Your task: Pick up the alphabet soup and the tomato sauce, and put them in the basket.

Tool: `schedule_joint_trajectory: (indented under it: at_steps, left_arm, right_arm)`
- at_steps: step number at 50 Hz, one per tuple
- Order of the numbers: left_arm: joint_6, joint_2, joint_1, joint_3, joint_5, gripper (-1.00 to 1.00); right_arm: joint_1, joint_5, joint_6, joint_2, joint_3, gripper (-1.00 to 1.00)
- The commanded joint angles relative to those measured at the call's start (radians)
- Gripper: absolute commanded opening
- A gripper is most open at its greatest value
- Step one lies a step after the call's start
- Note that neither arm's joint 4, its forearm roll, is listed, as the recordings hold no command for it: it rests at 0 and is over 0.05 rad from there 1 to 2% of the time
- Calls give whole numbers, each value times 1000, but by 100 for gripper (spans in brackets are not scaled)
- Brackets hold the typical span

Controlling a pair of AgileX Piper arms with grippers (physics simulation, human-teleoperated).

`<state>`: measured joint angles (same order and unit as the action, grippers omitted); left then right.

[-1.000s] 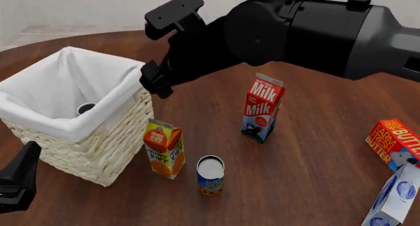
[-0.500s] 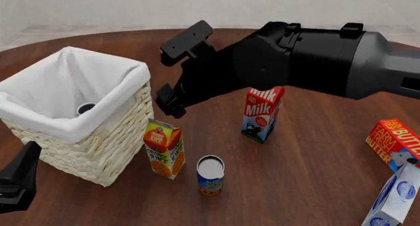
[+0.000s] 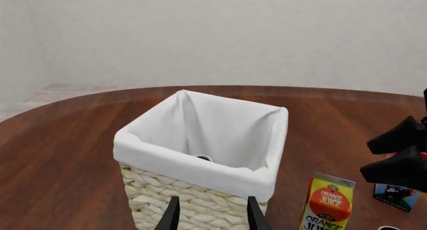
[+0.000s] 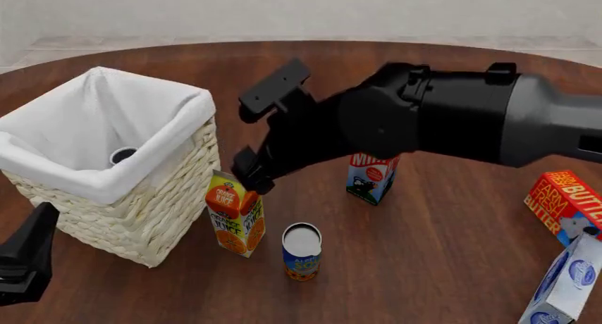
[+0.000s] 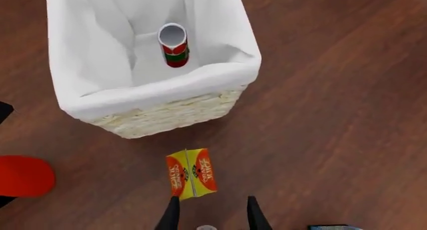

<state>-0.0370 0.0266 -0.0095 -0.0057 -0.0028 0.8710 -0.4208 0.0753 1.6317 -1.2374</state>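
The basket (image 4: 141, 225) stands at the left, its white cloth folded over the rim. The tomato sauce (image 5: 173, 45), a red-and-green can, stands upright inside it, and its rim also shows (image 4: 123, 155). The alphabet soup (image 4: 302, 251), a blue can with a pale top, stands on the table near the front. My right gripper (image 4: 252, 170) hangs open and empty just above the orange juice carton (image 4: 235, 213), up and left of the soup. Low at the front left, beside the basket, my left gripper (image 4: 27, 257) is open and holds nothing (image 3: 210, 217).
A milk carton (image 4: 373, 177) stands behind the soup, its top hidden by my right arm. A red butter box (image 4: 564, 204) and a blue-and-white carton (image 4: 564, 285) lie at the right edge. The orange juice (image 5: 192, 172) stands close to the basket's wall (image 5: 167, 115).
My right arm has come down and forward from beside the basket's rim to just over the orange juice, now covering the milk's top. The left arm and the objects have not moved.
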Motion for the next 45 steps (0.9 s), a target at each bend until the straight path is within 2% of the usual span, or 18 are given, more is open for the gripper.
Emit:
schedule_joint_trajectory:
  at_steps: [1,45]
  left_arm:
    - [0,0,0,0,0,100]
    - [0,0,0,0,0,100]
  right_arm:
    - [6,14,-7,-7,40,100]
    - [12,98,-41,-34,226,100]
